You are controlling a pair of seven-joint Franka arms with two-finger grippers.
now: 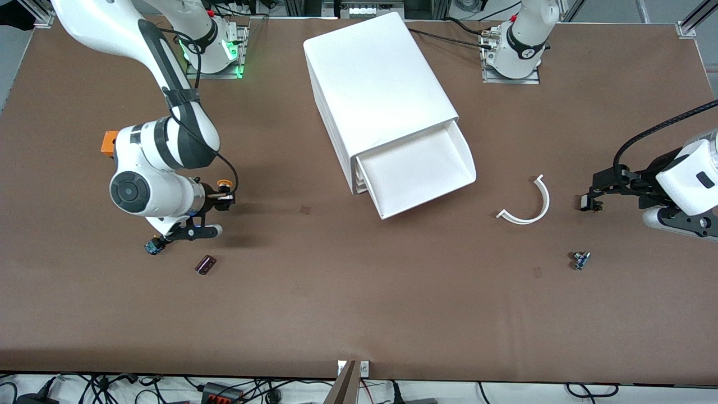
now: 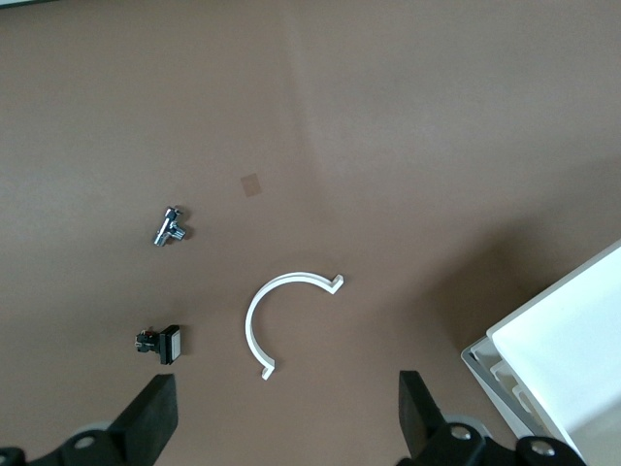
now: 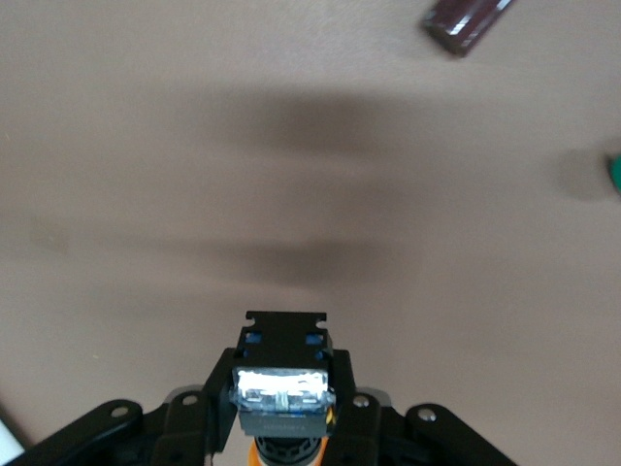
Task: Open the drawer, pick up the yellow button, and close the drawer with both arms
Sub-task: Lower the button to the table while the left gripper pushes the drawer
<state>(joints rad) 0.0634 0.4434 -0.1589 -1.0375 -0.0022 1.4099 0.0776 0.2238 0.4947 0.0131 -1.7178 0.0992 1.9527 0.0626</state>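
Note:
The drawer (image 1: 418, 168), uppermost of the white cabinet (image 1: 376, 90), stands pulled out and its inside shows bare. My right gripper (image 1: 224, 196) is shut on the button (image 1: 224, 183), held over the table toward the right arm's end. In the right wrist view the button's black and blue body (image 3: 283, 335) sits between the fingers of the right gripper (image 3: 284, 398), with the orange cap toward the wrist. My left gripper (image 1: 592, 201) is open and empty over the table toward the left arm's end, beside the drawer. Its wide-apart fingers (image 2: 155, 413) show in the left wrist view.
A white curved strip (image 1: 527, 205) (image 2: 281, 320) lies between the drawer and the left gripper. A small metal part (image 1: 580, 260) (image 2: 172, 228) and a black and white part (image 2: 163, 343) lie near it. A green-capped button (image 1: 152, 246), a dark red piece (image 1: 205, 265) and an orange block (image 1: 109, 143) lie near the right arm.

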